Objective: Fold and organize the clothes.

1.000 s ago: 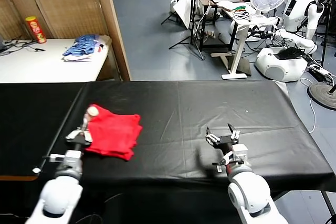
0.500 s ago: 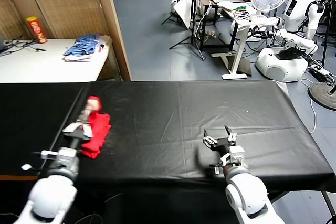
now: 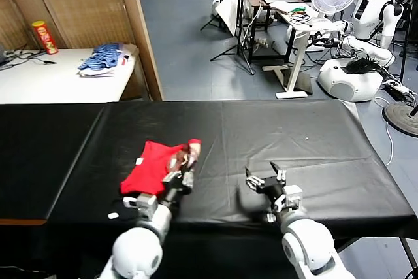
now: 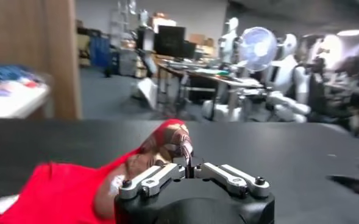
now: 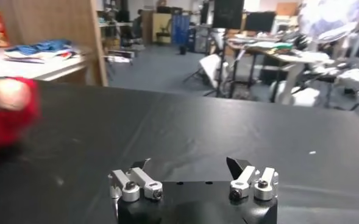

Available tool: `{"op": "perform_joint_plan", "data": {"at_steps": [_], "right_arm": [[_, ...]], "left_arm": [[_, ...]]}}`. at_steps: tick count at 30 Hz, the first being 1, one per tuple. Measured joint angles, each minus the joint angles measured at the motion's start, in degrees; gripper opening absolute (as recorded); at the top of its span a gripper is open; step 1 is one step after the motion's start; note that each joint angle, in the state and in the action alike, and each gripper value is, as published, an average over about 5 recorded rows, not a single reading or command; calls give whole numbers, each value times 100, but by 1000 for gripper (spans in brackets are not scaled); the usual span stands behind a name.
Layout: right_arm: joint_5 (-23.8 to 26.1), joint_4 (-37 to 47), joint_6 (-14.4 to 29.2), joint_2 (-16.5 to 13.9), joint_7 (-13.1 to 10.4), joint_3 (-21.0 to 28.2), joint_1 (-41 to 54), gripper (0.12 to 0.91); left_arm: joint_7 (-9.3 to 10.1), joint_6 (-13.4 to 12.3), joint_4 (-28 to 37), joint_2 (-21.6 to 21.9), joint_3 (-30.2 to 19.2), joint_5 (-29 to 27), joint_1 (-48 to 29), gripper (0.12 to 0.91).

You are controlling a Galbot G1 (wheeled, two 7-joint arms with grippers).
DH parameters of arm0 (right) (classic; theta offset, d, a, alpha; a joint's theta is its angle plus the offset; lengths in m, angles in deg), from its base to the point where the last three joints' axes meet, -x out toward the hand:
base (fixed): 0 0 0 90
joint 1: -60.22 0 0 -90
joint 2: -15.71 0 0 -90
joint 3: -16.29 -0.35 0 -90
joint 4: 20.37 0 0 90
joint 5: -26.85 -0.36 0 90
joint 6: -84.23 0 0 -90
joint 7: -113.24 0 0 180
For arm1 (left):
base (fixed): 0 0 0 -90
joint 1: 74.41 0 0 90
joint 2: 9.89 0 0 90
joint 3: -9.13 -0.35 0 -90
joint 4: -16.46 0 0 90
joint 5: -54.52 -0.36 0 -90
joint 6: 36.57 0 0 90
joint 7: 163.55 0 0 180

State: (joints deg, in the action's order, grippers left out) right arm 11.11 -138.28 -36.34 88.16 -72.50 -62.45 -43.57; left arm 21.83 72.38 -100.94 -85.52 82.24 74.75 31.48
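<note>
The left gripper (image 3: 186,164) sits at the 3 o'clock edge of the red T-shirt (image 3: 151,171); in the left wrist view its fingertips (image 4: 180,163) meet almost completely around a raised fold of printed cloth, so the pinch reads as holding, though whether it is loosening cannot be told. The right gripper (image 3: 268,178) rests low over the black table (image 3: 313,142), at 3 o'clock of the shirt and well apart from it, jaws spread wide and holding nothing.

Step in hand, as judged: placing a fold over the garment. The next move calls for a clean release of the flap, followed by a withdrawal that does not drag it.

The T-shirt lies bunched at 9 o'clock of the table centre; a small white tag (image 3: 138,161) shows at its 10 o'clock corner; the brown-and-white print (image 4: 170,137) rides on the lifted fold.
</note>
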Motion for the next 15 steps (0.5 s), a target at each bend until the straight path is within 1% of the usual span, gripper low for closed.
{"op": "perform_joint_plan", "data": {"at_steps": [2, 3, 5, 6, 9, 10, 12, 15], "right_arm": [[-161, 4, -57, -50, 82, 58, 36, 798], [-261, 11, -91, -74, 118, 90, 57, 798], [-499, 45, -168, -103, 154, 166, 113, 798], [-638, 75, -218, -102, 163, 212, 152, 798], [-1106, 212, -393, -42, 149, 384, 317, 798], [-1258, 272, -449, -10, 145, 451, 386, 798], [-1509, 409, -525, 58, 143, 589, 535, 798], [-1741, 657, -550, 156, 154, 800, 764, 785]], "left_arm": [[-143, -72, 12, -92, -87, -31, -4, 404], [-220, -134, 14, -119, -116, -42, -6, 471], [-376, -303, 6, -141, -145, -30, -10, 572], [-442, -392, -7, -137, -142, 8, -11, 636], [-531, -607, -88, -84, -78, 211, -10, 756], [-532, -652, -122, -57, -44, 262, -3, 777], [-524, -726, -188, -2, 30, 306, 26, 793], [-510, -839, -273, 71, 141, 248, 106, 797]]}}
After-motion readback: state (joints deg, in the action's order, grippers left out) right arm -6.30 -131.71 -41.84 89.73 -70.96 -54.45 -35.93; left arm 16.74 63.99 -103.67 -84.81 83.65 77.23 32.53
